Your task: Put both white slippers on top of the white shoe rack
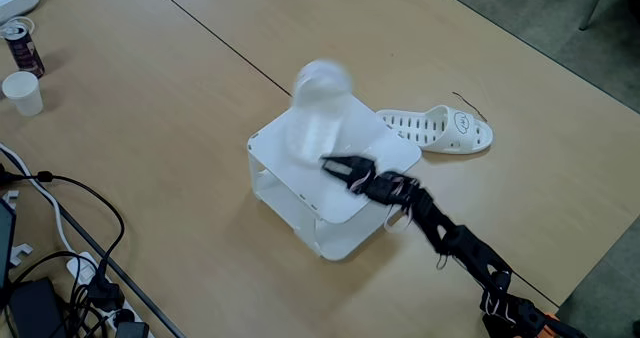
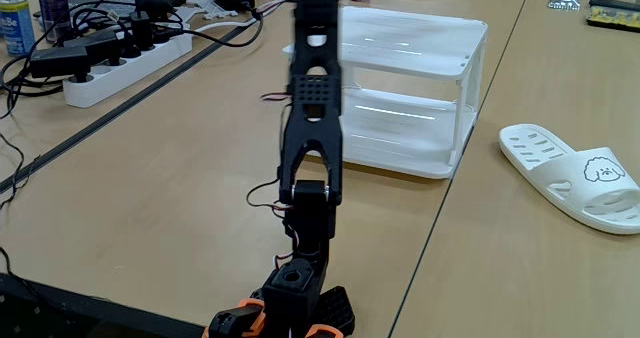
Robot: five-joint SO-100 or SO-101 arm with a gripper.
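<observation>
Wooden surface, cables at lower left. First slipper, blurred, over shoe rack at frame centre; gripper holding it, jaws closed on it. Second slipper lies right of rack. Next likely: settle first, fetch second.

Even, soft light; one white slipper motion-blurred; faint shadows.

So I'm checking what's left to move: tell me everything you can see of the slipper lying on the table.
The slipper is a white, rubbery-looking slide lying flat and sole-down on the wooden table, apart from the rack. Its footbed has rows of slots, and the strap carries a small dark cartoon face. In a fixed view it sits to the right of the rack. Nothing but the table touches it.
</observation>
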